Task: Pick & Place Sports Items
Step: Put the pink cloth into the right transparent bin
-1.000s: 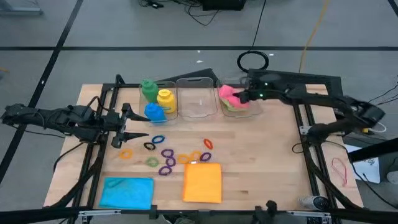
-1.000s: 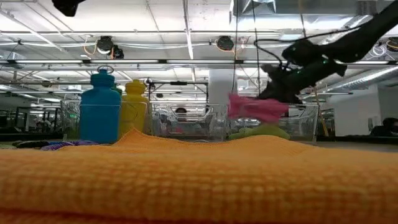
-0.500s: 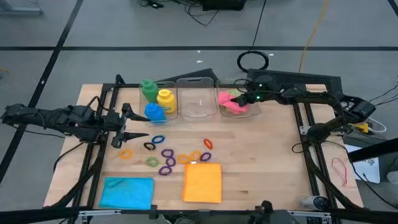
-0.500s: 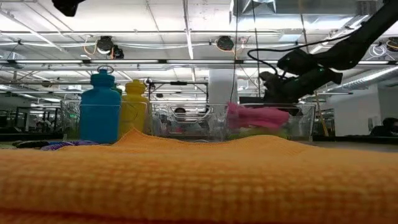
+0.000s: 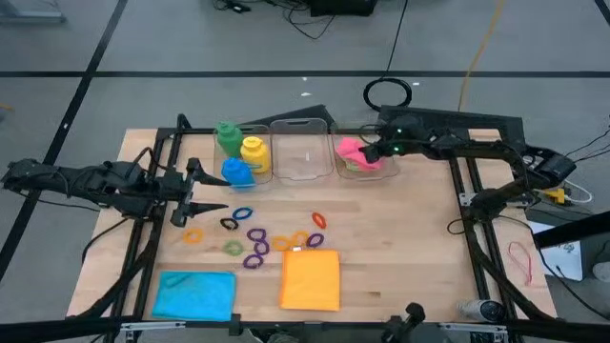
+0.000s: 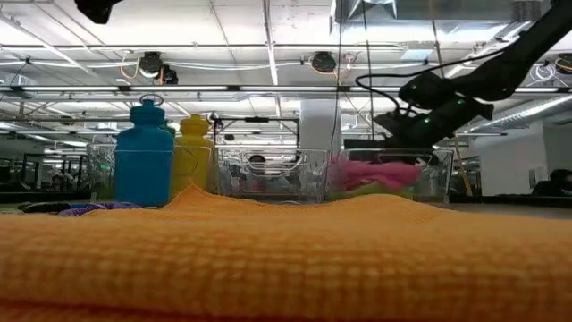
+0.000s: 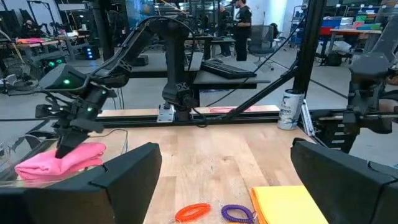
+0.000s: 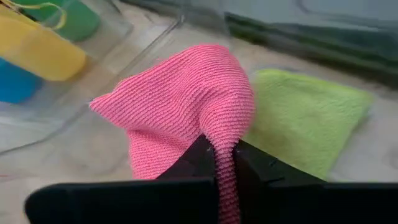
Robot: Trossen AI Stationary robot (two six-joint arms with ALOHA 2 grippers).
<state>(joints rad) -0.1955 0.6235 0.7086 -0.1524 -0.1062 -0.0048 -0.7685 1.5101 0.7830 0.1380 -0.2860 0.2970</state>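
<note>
Pinching the pink cloth tight in the right hand, directly over the green cloth inside the clear bin.

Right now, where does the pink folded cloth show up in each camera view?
High view: pink folded cloth in the clear plastic bin at the table's far right, pinched by the right gripper.
Low view: right of centre, inside that bin.
Left wrist view: far left edge.
Right wrist view: centre.
Shared landmark: the green folded cloth under it.
</note>
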